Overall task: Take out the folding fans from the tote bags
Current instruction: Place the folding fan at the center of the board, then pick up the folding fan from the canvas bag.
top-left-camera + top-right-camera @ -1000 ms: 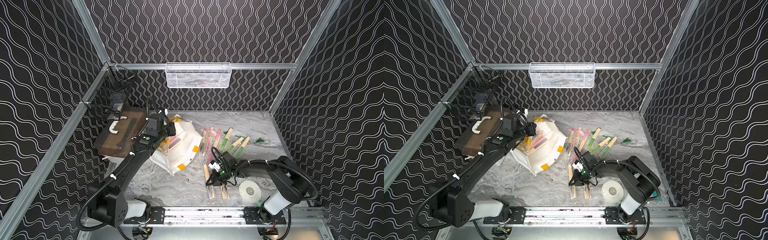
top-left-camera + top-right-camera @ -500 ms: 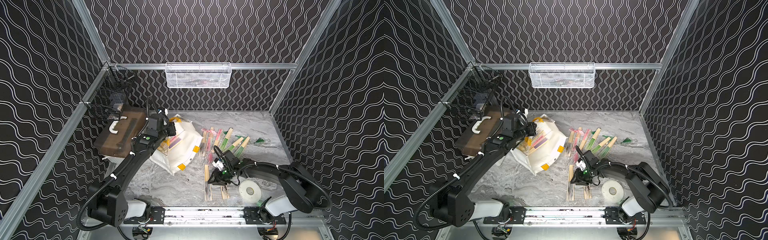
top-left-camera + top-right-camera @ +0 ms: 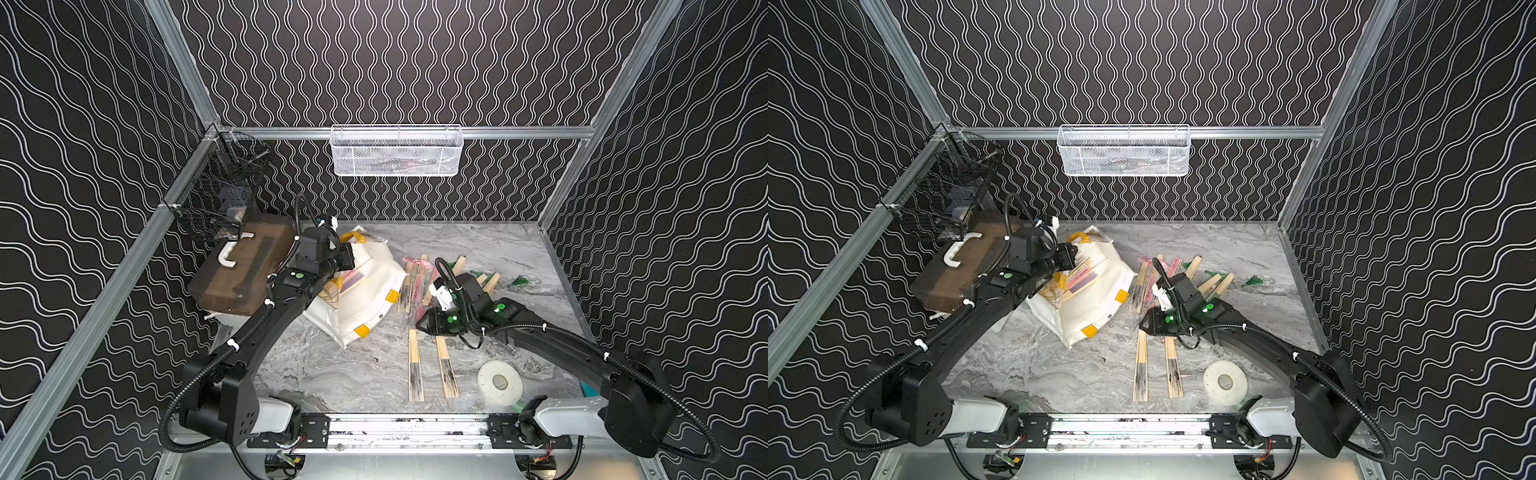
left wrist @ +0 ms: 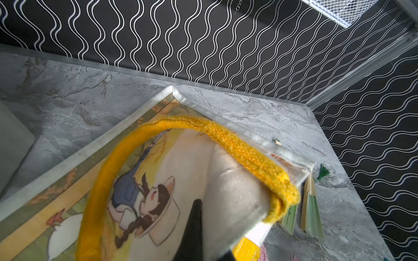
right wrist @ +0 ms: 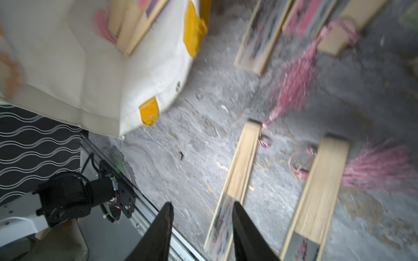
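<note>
Two fans (image 3: 415, 365) beside tape roll (image 3: 500, 382) | right gripper (image 5: 201, 204) released above | left gripper (image 4: 198, 205) clenched on tote bag (image 3: 365, 307)

We see a brown-lidded box (image 3: 241, 270) with a white handle (image 3: 230, 253) at the left of the marble tabletop (image 3: 332, 374). A black wire basket (image 3: 220, 195) hangs just above it, a white mesh basket (image 3: 395, 151) sits on the back rail, and a white tape roll (image 3: 500, 382) lies flat near the front.

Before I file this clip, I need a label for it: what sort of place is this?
Probably a robot test booth, not a home: a left arm and right arm bolted to one metal rail, wavy-patterned walls in an aluminium frame, and a marble-look tabletop.
</note>
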`<state>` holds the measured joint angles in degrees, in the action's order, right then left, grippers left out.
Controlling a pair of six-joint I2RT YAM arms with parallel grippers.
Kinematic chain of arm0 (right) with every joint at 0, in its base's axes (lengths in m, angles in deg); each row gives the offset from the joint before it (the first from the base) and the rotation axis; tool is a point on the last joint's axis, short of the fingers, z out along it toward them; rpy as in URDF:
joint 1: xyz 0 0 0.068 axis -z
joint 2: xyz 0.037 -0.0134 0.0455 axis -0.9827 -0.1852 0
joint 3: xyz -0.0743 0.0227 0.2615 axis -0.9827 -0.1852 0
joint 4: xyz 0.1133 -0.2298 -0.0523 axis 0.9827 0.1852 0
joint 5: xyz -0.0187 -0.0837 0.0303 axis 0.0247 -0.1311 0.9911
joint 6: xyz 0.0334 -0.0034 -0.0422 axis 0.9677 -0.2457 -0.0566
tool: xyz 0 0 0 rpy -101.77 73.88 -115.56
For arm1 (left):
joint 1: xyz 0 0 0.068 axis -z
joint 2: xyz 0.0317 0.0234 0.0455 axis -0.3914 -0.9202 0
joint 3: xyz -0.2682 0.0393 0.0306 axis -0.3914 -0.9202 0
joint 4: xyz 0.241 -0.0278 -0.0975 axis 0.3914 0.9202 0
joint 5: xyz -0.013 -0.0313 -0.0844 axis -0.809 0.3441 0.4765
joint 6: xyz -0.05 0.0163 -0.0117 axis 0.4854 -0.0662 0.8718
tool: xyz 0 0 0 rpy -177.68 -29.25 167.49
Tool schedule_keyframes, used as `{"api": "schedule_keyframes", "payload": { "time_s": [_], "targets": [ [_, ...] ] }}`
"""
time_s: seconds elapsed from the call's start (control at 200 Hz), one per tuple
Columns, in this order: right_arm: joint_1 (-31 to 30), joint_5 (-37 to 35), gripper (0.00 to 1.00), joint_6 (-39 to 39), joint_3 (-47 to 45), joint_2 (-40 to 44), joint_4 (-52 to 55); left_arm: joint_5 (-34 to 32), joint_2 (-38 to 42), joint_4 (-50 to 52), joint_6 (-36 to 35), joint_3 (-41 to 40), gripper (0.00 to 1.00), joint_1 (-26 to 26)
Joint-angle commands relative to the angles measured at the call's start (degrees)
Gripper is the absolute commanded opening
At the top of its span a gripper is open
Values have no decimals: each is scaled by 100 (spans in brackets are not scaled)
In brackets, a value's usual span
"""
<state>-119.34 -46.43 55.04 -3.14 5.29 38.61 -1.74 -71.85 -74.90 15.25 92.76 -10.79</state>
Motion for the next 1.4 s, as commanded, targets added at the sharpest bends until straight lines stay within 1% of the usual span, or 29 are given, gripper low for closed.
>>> {"api": "schedule_keyframes", "payload": {
  "time_s": [0.0,0.05,0.125,0.21,0.335,0.531,0.681,0.701,0.811,1.287,1.397],
  "targets": [
    [2,82,44,135,241,-313,-1289,-158,-7,-279,245,9,0,-2],
    [1,307,43,255,399,-582,-1721,-204,8,-320,339,-9,0,-4],
    [-15,463,43,410,688,-1047,-2144,-315,3,-384,525,-51,0,-3],
    [-67,351,42,594,894,-1490,-2577,-414,19,-494,732,-124,0,-2],
    [-176,233,42,974,925,-1988,-3445,-462,-20,-562,942,-141,0,21],
    [-344,-54,42,1459,1011,-2668,-4150,-641,-51,-672,1038,-67,0,238],
    [-391,-218,42,1703,1121,-3161,-4314,-792,-95,-665,1020,54,0,450],
    [-398,-256,42,1718,1293,-3222,-4314,-811,-93,-676,1017,60,0,489],
    [-411,-408,41,1857,1466,-3558,-4303,-856,-120,-676,1012,104,0,606],
    [-502,-623,41,2214,1892,-4676,-4523,-936,-80,-771,1123,-8,0,839],
    [-509,-696,41,2333,1896,-4883,-4859,-913,-80,-743,1131,12,0,875]
  ]
}}
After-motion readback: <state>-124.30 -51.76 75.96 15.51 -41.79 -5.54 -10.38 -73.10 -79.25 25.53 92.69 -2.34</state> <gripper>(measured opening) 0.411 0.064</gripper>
